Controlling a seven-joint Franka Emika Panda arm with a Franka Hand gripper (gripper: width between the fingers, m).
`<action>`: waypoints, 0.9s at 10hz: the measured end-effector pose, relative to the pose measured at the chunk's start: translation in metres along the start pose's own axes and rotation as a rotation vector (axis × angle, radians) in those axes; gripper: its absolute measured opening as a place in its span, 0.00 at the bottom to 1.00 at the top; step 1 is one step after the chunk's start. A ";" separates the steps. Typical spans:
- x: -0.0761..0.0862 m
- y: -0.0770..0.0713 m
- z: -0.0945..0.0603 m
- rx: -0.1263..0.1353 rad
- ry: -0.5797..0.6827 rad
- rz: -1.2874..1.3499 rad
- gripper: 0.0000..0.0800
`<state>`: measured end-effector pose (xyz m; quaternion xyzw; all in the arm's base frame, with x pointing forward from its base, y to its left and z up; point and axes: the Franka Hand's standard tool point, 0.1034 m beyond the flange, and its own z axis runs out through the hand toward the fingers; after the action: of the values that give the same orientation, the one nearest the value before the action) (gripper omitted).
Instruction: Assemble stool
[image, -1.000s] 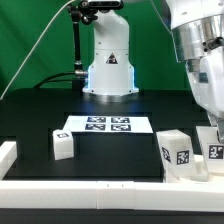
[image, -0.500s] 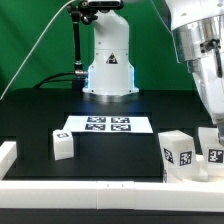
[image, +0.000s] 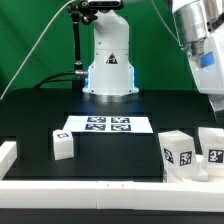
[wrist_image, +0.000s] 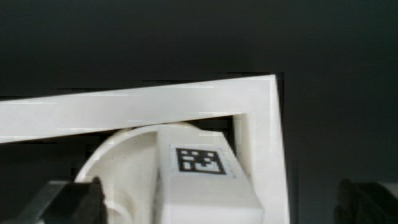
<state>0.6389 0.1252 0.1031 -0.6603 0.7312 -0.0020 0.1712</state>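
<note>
Three white stool pieces stand on the black table. A small leg block is at the exterior view's left, a tagged block at the right, and another tagged piece at the far right edge. The arm's lower end hangs just above that far-right piece, its fingers cut off by the frame edge. In the wrist view my gripper is open. Its dark fingers stand apart on either side of a tagged white piece with a rounded side, not touching it. I cannot single out the round seat.
The marker board lies mid-table before the robot base. A long white rail runs along the front, with an end block at the left. Its corner frames the tagged piece in the wrist view.
The gripper has risen only slightly, its open fingers still on either side of the far-right tagged piece. The piece stays on the table. The other parts have not moved.
</note>
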 end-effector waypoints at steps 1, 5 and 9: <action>0.000 0.000 0.000 -0.001 0.001 -0.107 0.81; -0.007 0.007 -0.001 -0.116 -0.025 -0.566 0.81; -0.007 0.005 -0.002 -0.121 -0.041 -0.860 0.81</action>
<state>0.6339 0.1325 0.1056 -0.9136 0.3848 -0.0172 0.1301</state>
